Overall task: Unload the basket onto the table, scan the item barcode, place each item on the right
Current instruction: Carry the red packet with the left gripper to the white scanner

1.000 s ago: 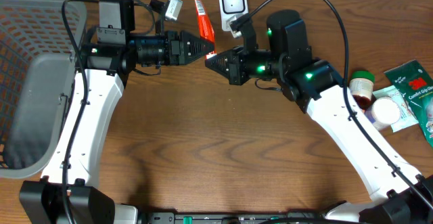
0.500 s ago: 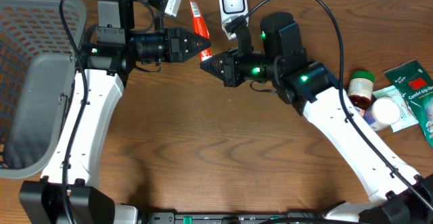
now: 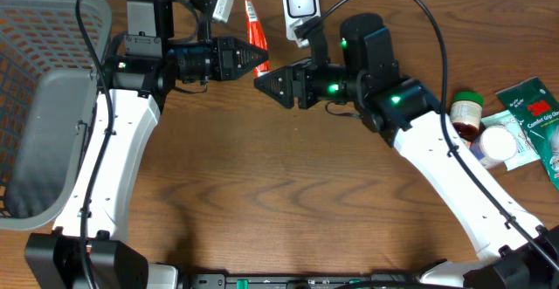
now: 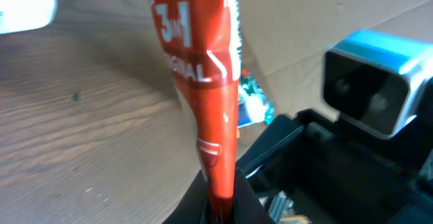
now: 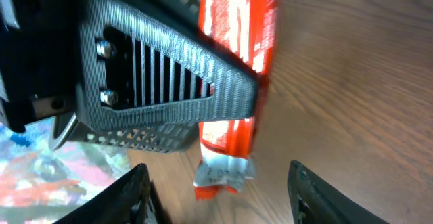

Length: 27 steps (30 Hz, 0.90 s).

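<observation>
**At the barcode scanner [image 3: 300, 1]: left claw [image 3: 260, 56] clamps stick sachet [image 4: 203, 75]**

The left claw is shut tight on the body, just short of one end seam, of the red "3in1 Original" stick sachet. The rest of the pack juts out sideways from its tips, twd the white scanner just beyond. The right claw [image 3: 260, 81], tip-to-tip opp. the left & just beside it, has its jaws apart w/ one end of the pack still between them. The pack looks light, thin, floppy & glossy, prob. quick to crinkle. It is best pinched flat at an end seam, not mid-body, so the print stays uncovered. A barcode shows from above.
</observation>
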Each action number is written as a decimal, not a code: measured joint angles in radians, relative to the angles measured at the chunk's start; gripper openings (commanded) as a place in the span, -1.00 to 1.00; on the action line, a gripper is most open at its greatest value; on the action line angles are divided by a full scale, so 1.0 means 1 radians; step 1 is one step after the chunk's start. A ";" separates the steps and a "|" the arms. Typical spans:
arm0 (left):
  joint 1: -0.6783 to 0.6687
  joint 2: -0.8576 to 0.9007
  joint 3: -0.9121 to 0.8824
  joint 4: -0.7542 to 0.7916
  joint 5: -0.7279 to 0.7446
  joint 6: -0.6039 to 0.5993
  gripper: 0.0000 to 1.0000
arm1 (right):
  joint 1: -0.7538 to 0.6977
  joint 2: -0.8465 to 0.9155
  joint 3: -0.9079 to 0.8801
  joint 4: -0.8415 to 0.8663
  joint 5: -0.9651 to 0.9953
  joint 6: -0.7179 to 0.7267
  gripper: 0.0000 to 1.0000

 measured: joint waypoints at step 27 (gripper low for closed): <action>-0.299 0.006 0.306 -0.371 -1.290 0.510 -0.86 | -0.315 -0.475 0.000 -0.961 0.692 -0.116 0.99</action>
